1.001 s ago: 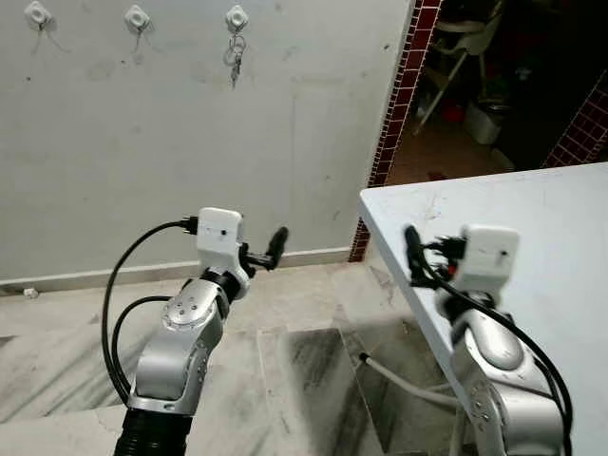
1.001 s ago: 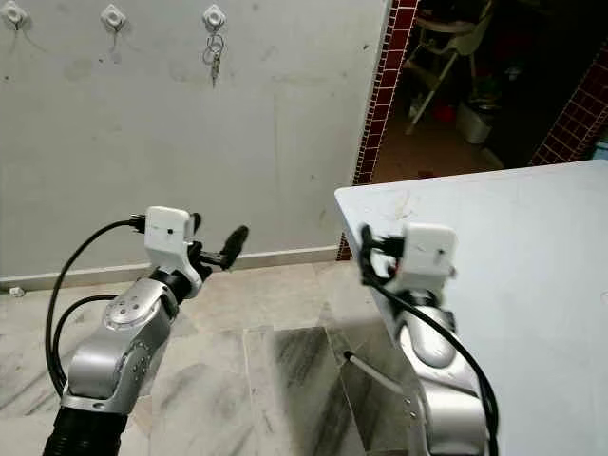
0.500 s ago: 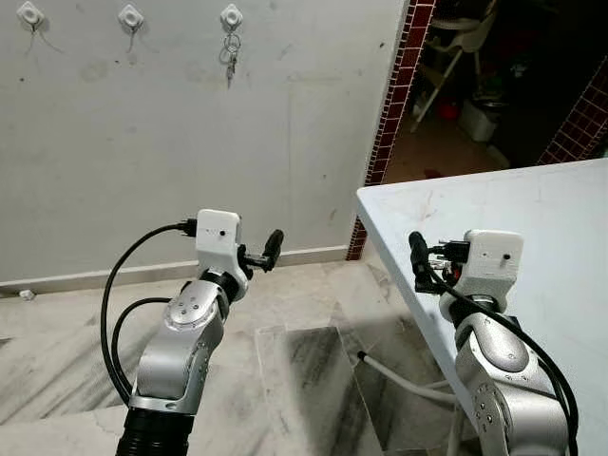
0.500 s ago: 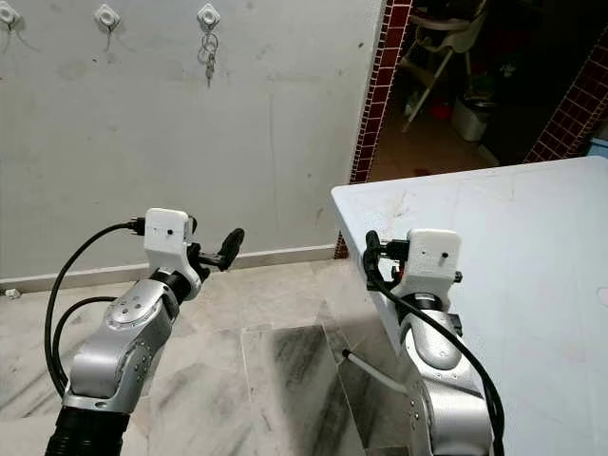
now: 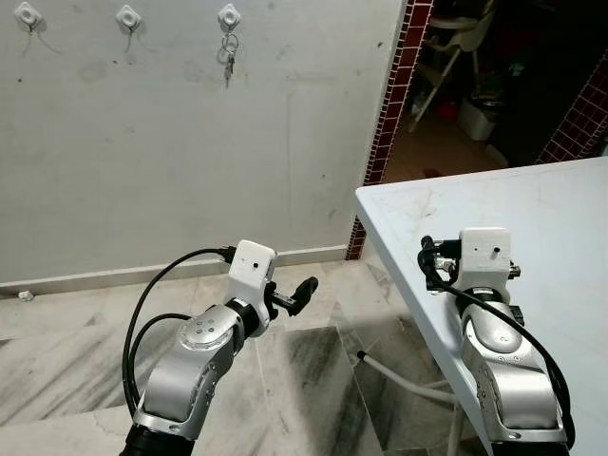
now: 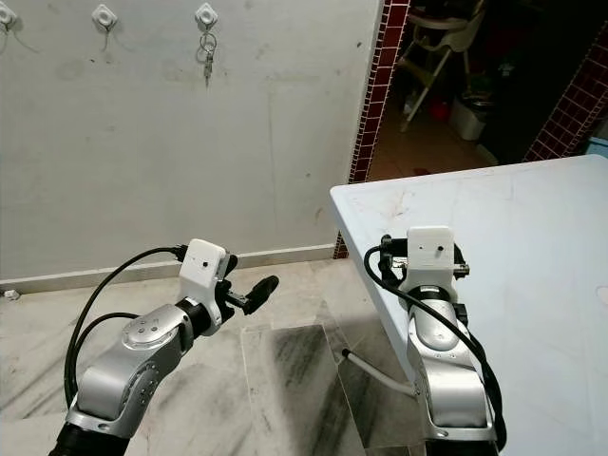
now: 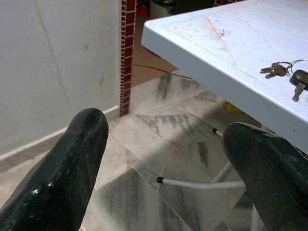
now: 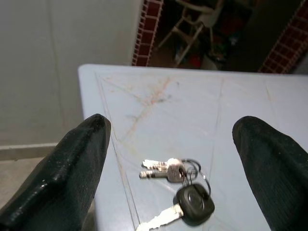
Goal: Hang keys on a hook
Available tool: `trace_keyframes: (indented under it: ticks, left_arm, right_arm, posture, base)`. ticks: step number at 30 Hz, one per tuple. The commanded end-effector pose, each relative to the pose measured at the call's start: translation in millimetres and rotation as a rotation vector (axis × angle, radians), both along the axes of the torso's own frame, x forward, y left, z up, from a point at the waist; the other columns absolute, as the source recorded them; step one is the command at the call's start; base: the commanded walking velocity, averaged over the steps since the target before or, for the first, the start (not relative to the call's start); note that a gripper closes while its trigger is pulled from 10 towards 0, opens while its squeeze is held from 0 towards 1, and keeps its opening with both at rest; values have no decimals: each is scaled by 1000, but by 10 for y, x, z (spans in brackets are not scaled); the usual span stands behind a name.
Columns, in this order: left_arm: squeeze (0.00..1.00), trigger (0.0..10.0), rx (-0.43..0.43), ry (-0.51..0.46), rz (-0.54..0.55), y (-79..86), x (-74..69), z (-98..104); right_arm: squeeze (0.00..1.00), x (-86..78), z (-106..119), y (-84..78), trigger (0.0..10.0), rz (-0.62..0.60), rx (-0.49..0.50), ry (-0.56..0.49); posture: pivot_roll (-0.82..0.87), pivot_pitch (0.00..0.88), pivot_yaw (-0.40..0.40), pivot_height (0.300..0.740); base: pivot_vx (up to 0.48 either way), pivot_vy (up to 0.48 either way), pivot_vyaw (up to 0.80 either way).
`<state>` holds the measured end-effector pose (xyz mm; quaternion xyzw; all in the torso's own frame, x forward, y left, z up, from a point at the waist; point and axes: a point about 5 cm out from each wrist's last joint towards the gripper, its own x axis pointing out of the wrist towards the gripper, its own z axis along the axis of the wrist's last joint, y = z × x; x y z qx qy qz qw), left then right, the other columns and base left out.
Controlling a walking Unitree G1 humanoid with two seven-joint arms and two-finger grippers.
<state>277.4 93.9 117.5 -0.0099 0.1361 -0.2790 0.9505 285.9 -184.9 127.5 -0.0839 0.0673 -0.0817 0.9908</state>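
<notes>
A: Right gripper (image 8: 173, 122)?
B: Spread wide, holding nothing. Raised over the near edge of the white table (image 5: 541, 199), close to its corner.

A: And just ahead of those fingers?
B: The bunch of keys (image 8: 175, 185), flat on the tabletop between the two black fingertips as seen from the right wrist, untouched. A few silver keys on a ring, plus a black fob.

A: Left gripper (image 7: 166, 125)?
B: Also spread wide and holding nothing. Held high over the marble floor (image 5: 285, 380), well apart from the table, pointing toward it. From that wrist, the same bunch lying near the table's edge.

A: Further out?
B: A pale wall (image 5: 190, 152) with three white hooks in a row high up: first hook (image 5: 27, 13), middle hook (image 5: 127, 16), third hook (image 5: 229, 14). Another set of keys (image 5: 228, 59) dangling from the third.

A: Beyond the wall?
B: A dark red brick pillar (image 5: 394, 95) at its end, then a dim room with a white chair (image 5: 446, 57).
</notes>
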Motion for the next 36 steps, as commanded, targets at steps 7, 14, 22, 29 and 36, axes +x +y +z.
trace_keyframes:
  ticks: [7, 14, 22, 29, 36]
  left_arm:
    - [0, 10000, 4, -12, -5, 13, 32, 65]
    - [0, 10000, 14, -24, -17, -23, 51, 115]
    - [0, 10000, 20, -18, 3, -9, 80, 119]
    - [0, 10000, 47, 7, -31, 9, 92, 87]
    - [0, 10000, 102, 39, -148, 9, 75, 33]
  right_arm:
    - [0, 13, -65, 36, 10000, -19, 38, 9]
    - [0, 32, -43, 22, 10000, -33, 42, -2]
    - [0, 36, -64, 40, 10000, -26, 48, 1]
    - [0, 79, -119, 113, 10000, 14, 58, 30]
    - [0, 233, -137, 270, 10000, 35, 95, 10]
  posture:
    - [134, 0, -54, 740]
    - [125, 0, -48, 740]
    - [126, 0, -48, 740]
    - [128, 0, -48, 740]
    - [120, 0, -34, 740]
  base:
    - [0, 0, -448]
    - [0, 0, -788]
    - [0, 0, -788]
    - [0, 0, -450]
    - [0, 0, 0]
